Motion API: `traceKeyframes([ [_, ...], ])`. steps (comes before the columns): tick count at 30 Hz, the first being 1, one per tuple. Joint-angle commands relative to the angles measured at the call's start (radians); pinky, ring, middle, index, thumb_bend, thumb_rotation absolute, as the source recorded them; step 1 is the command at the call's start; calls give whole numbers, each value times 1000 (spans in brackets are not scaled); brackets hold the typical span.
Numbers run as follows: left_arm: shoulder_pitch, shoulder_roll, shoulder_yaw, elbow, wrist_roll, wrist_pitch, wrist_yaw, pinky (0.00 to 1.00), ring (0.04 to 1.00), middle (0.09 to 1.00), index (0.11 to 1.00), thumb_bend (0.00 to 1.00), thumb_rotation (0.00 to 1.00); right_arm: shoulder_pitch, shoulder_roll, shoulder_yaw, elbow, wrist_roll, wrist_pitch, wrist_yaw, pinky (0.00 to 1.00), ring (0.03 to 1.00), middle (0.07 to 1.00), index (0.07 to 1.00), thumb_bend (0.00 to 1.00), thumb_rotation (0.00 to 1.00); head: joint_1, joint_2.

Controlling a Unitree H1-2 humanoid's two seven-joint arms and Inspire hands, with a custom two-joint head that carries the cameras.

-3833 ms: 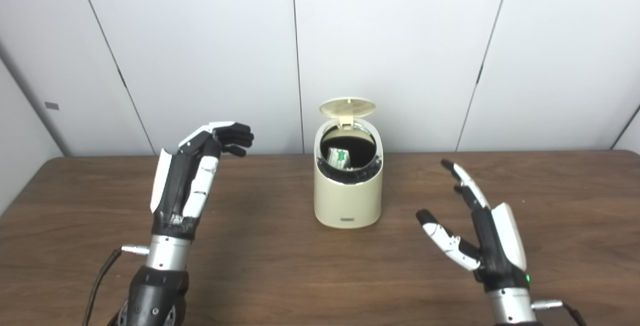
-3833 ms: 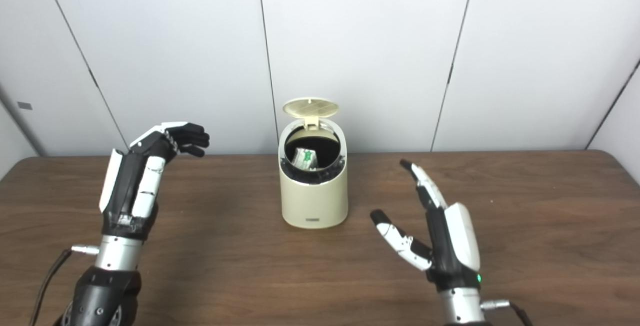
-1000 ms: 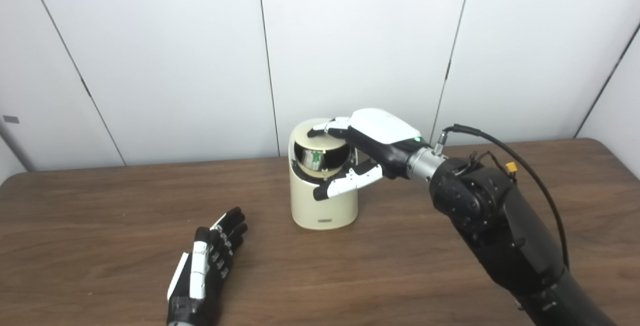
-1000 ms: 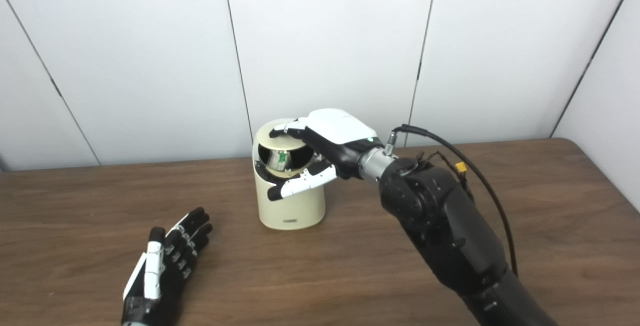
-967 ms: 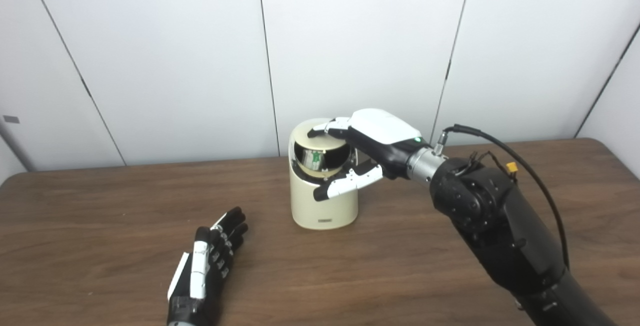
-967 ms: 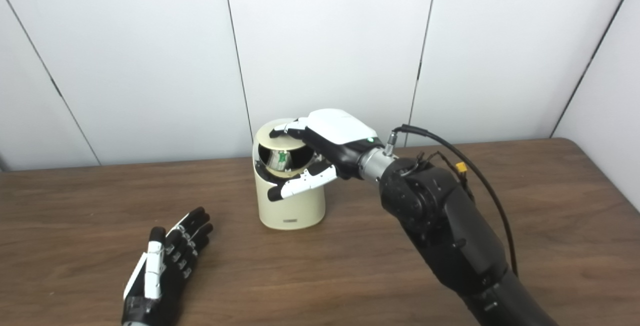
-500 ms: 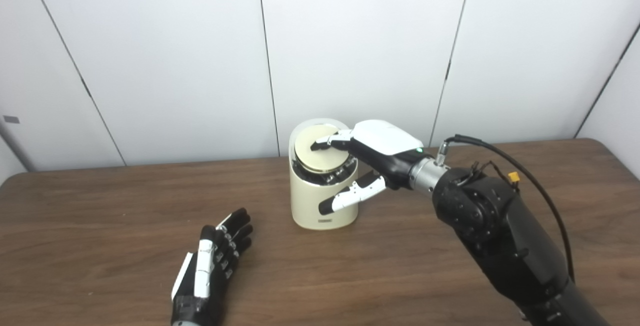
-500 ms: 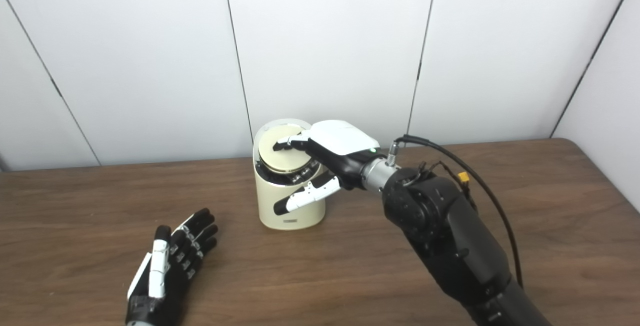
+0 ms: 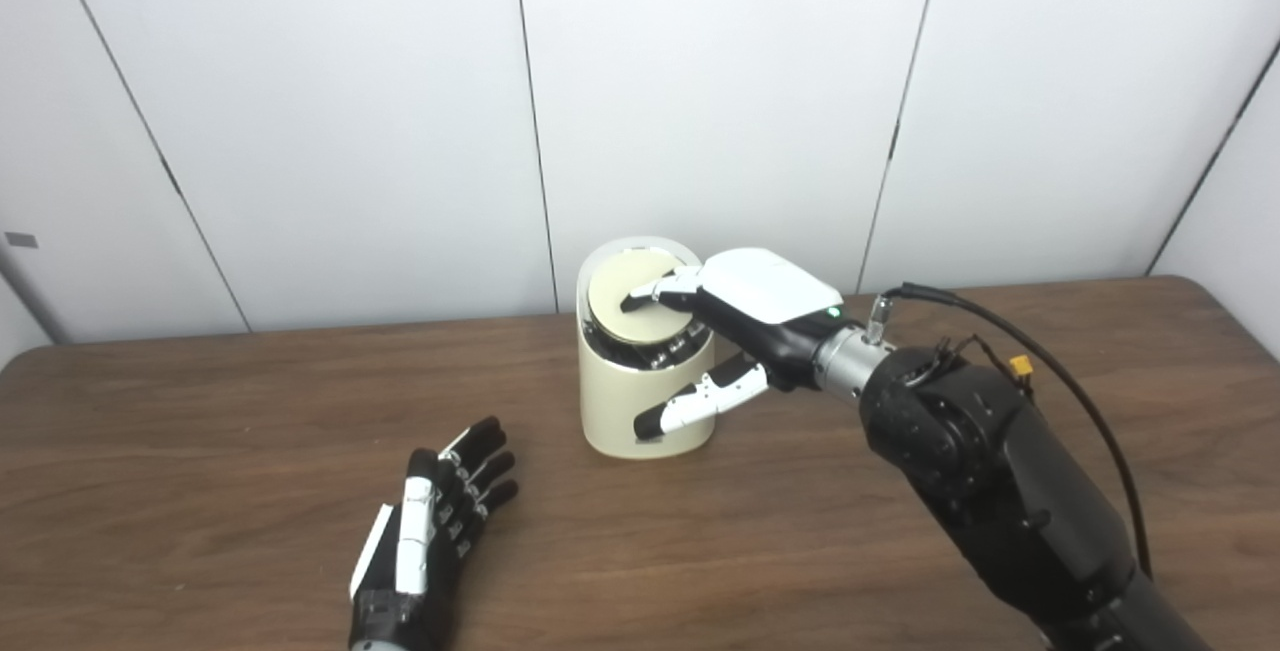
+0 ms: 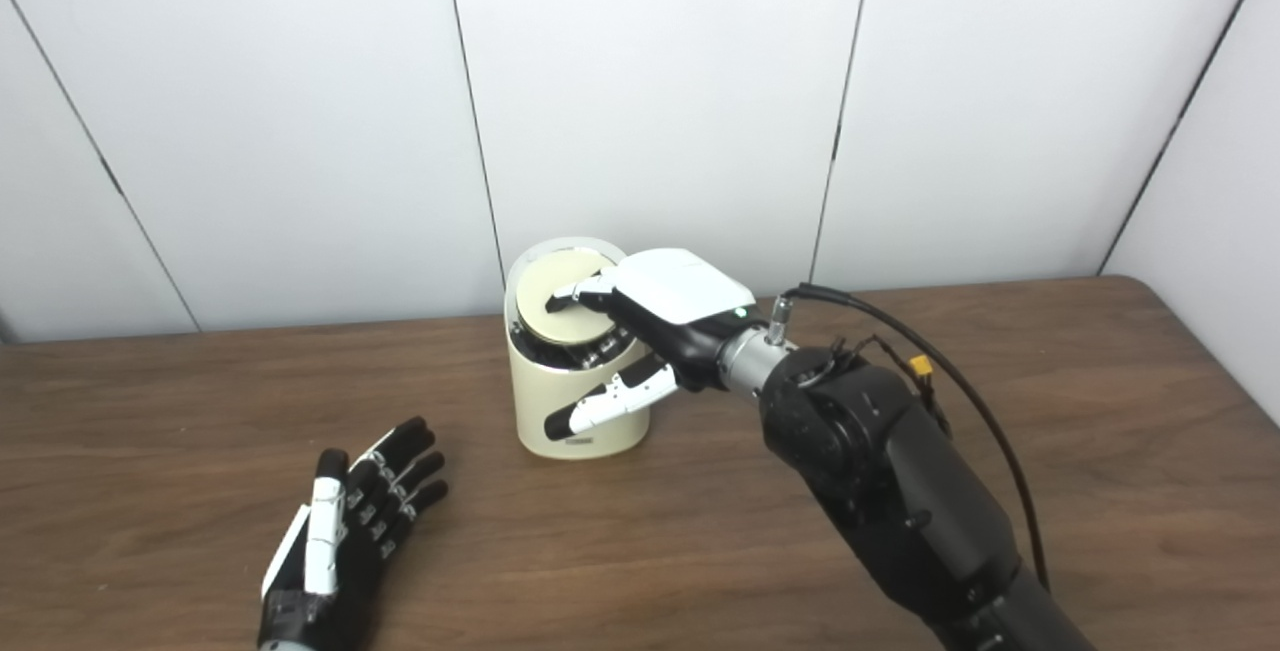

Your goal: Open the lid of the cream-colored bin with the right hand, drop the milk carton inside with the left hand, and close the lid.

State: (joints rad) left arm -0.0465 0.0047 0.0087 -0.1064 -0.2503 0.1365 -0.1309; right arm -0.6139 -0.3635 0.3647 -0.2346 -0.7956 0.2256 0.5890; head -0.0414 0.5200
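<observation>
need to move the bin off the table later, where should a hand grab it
Grip the bin around its smooth upright side wall, below the rim, coming in level from the left, where nothing stands. The lid on top slopes and the right hand rests on it, so a top grasp looks poor.

— What is being hidden around the cream-colored bin (image 9: 640, 401)?

— Its inside is being covered by the lid (image 9: 625, 306), so no milk carton is being shown. The lid's right part is being blocked by the right hand (image 9: 745, 316).

— And at the edges?

— The left hand (image 9: 425, 536) is being cut off at the wrist by the bottom edge, and the right arm (image 9: 1010, 501) is being cropped there too. The small label (image 9: 650, 440) on the bin is being rendered too small to read.
</observation>
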Motion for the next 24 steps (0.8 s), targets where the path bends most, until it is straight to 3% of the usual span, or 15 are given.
traceKeyframes([
  [1, -27, -8, -3, -43, 3, -11, 4, 878, 893, 907, 900, 709, 927, 14, -6, 14, 27, 6, 2, 23, 879, 914, 854, 822, 862, 773, 0, 1],
  [24, -25, -14, 5, -86, 2, 32, 17, 870, 892, 904, 898, 714, 916, 107, 25, 63, 65, -23, 92, 64, 926, 935, 856, 823, 849, 775, 6, 15],
])
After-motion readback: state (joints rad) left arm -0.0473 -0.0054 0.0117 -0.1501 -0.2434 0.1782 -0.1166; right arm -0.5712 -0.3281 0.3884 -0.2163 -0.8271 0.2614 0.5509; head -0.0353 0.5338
